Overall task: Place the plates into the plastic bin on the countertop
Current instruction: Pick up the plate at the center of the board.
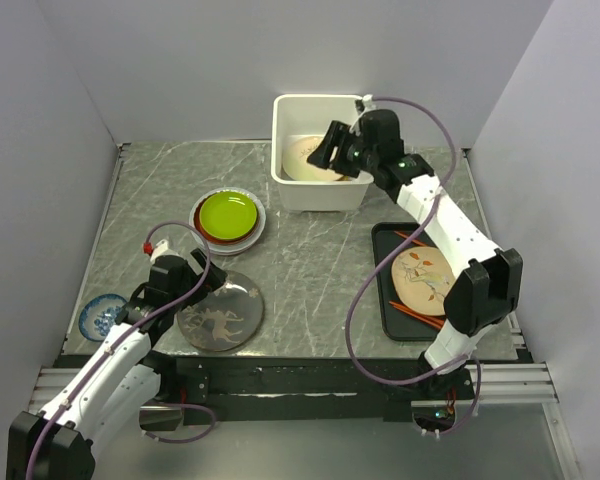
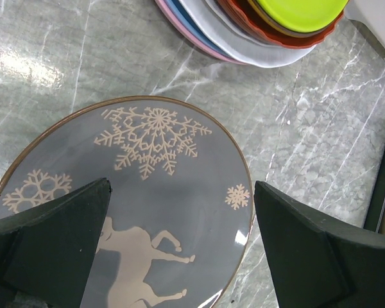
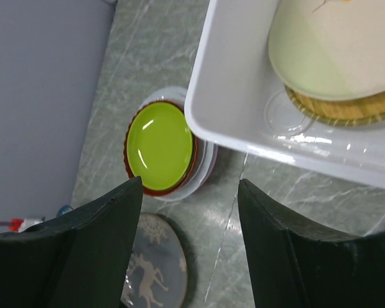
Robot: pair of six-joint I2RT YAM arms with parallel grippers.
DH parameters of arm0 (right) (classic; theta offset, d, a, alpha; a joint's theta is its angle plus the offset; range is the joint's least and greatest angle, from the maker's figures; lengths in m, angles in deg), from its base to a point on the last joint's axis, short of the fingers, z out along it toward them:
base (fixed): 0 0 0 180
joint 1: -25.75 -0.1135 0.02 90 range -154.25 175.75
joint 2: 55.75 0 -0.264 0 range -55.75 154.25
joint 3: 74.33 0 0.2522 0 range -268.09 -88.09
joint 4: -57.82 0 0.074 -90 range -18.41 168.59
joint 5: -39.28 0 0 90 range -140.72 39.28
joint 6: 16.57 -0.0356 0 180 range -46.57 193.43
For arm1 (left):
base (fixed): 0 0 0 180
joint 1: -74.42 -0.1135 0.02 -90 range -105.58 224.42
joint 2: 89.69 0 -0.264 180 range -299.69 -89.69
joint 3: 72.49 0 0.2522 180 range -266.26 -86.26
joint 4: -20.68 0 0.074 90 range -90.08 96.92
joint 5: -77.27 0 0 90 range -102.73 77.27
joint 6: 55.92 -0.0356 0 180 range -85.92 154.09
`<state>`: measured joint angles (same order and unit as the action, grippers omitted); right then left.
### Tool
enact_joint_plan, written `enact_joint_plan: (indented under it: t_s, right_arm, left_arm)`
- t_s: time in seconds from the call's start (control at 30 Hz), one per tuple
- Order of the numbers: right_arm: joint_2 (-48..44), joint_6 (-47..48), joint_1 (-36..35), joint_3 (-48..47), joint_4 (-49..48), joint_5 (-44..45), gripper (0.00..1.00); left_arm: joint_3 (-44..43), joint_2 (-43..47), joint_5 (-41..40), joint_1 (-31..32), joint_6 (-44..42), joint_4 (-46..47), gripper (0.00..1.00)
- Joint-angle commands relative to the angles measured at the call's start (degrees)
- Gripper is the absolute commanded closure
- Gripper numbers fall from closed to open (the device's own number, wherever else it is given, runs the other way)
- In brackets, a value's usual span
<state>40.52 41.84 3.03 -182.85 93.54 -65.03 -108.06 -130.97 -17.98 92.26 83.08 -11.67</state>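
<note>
Two big things first. Stretching grey and veined under everything: desk (image 1: 310,270). Sitting just below and ahead of the right fingers (image 3: 102,237): plastic bin (image 3: 231,96), holding a cream plate (image 3: 333,51) lying on a woven tan plate (image 3: 340,110). Hanging spread apart over its near rim, gripping nothing: those right fingers. Hovering wide open and empty just above the grey snowflake plate (image 2: 167,212): left fingers (image 2: 58,237). Lying ahead of them: stack of plates (image 2: 244,45), lime green plate (image 2: 301,9) topmost.

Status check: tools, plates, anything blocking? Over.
Both open, empty: left tool above grey snowflake plate, right tool at bin. It holds cream plate. Nothing blocking.
</note>
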Motion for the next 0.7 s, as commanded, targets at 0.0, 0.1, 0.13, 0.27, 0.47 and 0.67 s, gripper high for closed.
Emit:
enact_joint_plan:
  t_s: [0.0, 0.1, 0.13, 0.27, 0.47, 0.67]
  right_arm:
    - [-3.54, 0.83, -2.59, 4.57, -3.32, 0.33, 0.32]
    - [-3.89, 0.74, -4.26, 7.03, -3.94, -0.37, 0.32]
    - [-3.90, 0.74, -4.61, 7.48, -4.02, -0.72, 0.32]
    - [-4.42, -0.13, -6.11, 10.82, -5.34, -2.48, 0.32]
    - [-5.92, -2.59, -6.72, 18.73, -9.91, -6.34, 0.32]
    - [-5.83, -4.88, -9.53, 25.32, -14.13, -9.42, 0.33]
  left_arm:
    - [-2.19, 0.67, -0.37, 0.17, 0.40, -0.31, 0.01]
    - [-2.37, 0.67, -0.63, 0.17, 0.58, -0.66, 0.01]
    - [-2.45, 0.58, -0.55, 0.17, 0.58, -0.66, 0.01]
    - [-2.98, 0.32, -1.16, 0.17, 0.75, -1.45, 0.01]
    - [-3.25, -0.56, -1.42, 0.17, 0.93, -1.80, 0.01]
    - [-3.42, -0.91, -0.98, 0.26, 0.75, -1.71, 0.01]
